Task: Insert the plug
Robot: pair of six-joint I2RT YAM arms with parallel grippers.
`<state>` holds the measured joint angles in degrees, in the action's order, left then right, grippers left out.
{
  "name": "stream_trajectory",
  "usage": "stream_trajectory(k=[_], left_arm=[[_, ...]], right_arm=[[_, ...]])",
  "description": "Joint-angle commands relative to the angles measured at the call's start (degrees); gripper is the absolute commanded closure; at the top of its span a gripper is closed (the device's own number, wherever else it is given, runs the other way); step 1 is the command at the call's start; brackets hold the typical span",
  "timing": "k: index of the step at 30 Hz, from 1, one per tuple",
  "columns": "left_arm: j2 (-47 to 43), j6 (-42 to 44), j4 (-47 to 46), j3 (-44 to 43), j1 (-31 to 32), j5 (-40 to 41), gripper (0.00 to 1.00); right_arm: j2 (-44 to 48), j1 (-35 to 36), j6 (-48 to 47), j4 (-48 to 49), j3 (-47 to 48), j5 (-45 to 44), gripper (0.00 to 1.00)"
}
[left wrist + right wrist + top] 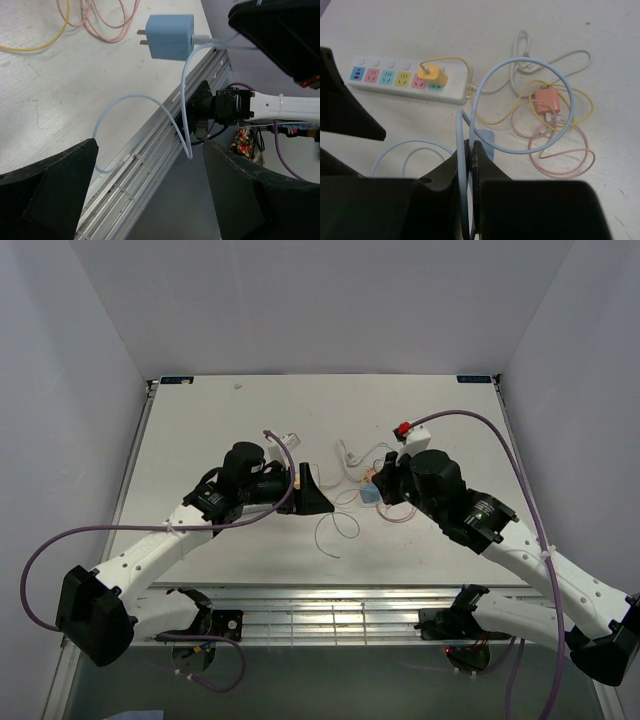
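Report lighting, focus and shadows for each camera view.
Top external: even, diffuse light, only soft shadows on the table beneath the arms. Left wrist: blue plug sharp, fingers of the left gripper dark and featureless. Right wrist: power strip crisp, no glare; fingers of the right gripper black and soft-edged around the blue cable.
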<state>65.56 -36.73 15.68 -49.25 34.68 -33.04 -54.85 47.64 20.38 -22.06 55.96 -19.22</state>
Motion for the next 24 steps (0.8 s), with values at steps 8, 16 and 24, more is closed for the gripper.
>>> stream_trajectory(k=[8,16,24], left_arm=[[2.8,6.0,-5.0,-3.0,8.6,6.6,0.02],[5.4,9.9,-10.0,-2.4,12.0,7.8,0.02],[1.3,18.1,-11.7,1.1,12.4,5.3,0.02]], right_arm=[[0.4,0.0,-5.5,3.1,2.4,16.4,0.92],[0.1,0.0,-3.7,4.4,3.4,29.6,0.92],[0.3,0.0,-2.5,3.8,5.1,36.8,0.92]])
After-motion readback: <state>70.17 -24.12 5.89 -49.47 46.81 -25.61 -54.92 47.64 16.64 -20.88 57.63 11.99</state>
